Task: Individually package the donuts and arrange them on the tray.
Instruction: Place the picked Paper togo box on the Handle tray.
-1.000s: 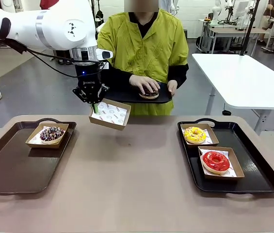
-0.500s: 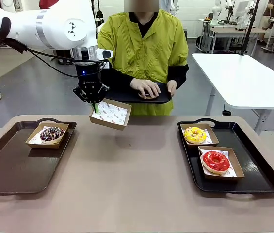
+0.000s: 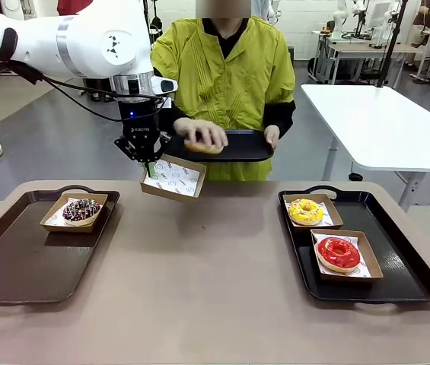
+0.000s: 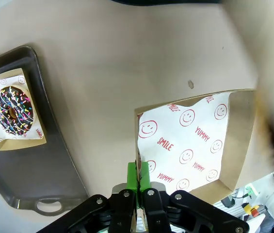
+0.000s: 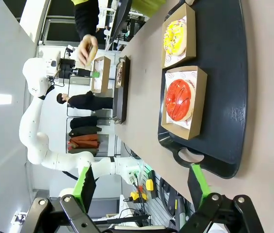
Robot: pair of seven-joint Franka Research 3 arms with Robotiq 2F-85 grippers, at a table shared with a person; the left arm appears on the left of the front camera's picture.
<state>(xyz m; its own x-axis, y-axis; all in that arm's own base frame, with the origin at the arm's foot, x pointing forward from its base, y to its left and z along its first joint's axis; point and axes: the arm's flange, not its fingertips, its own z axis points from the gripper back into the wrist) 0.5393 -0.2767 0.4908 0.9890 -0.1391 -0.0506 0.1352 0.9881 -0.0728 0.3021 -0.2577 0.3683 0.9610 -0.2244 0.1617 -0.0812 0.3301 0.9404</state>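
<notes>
Risk of tipping: the empty box [image 3: 173, 178] is held up in the air by one edge only. It is tilted, so a donut [image 3: 203, 146] dropped in hard could tip it or pull it out of the grip.
Risk of a bump: the person's hand [image 3: 199, 134] is carried close to the left gripper [image 3: 147, 168], just beside it and a little above. The two could be knocked together.
Risk of a miss: the donut could be let go past the far edge of the box and land on the table [image 3: 215, 258].
Left fingers: they are squeezed tight on the near wall of the box, as seen in the left wrist view [image 4: 138, 177]. The green pads are pressed flat on the card edge.
Right fingers: they are spread wide [image 5: 141, 187] and nothing is held or touched. The right tray [image 5: 224, 73] lies out past the tips.
Donuts: one is held in the person's hand, just above the box. A sprinkled one [image 3: 81, 209] sits in its box on the left tray [image 3: 17, 262], below and to the side of the left fingers. The yellow one [image 3: 306, 210] and the red one [image 3: 339, 252] are boxed on the right tray.
</notes>
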